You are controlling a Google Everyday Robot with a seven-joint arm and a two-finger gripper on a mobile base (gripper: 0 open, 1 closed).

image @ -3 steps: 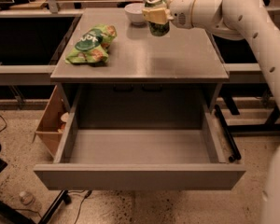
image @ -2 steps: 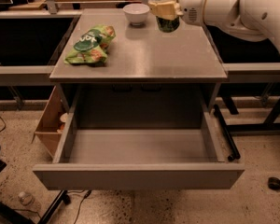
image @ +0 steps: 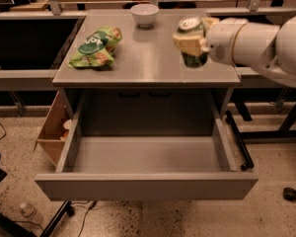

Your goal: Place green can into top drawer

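Hand over table, green can upright

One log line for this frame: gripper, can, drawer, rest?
gripper: shut on can, over right side of table | can: upright, not yet in drawer | drawer: open, nothing seen inside | bag, bowl: on table

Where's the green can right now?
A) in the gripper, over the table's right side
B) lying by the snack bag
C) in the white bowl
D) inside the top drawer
A: the gripper is shut on the green can above the tabletop's right side, and the top drawer stands open below.
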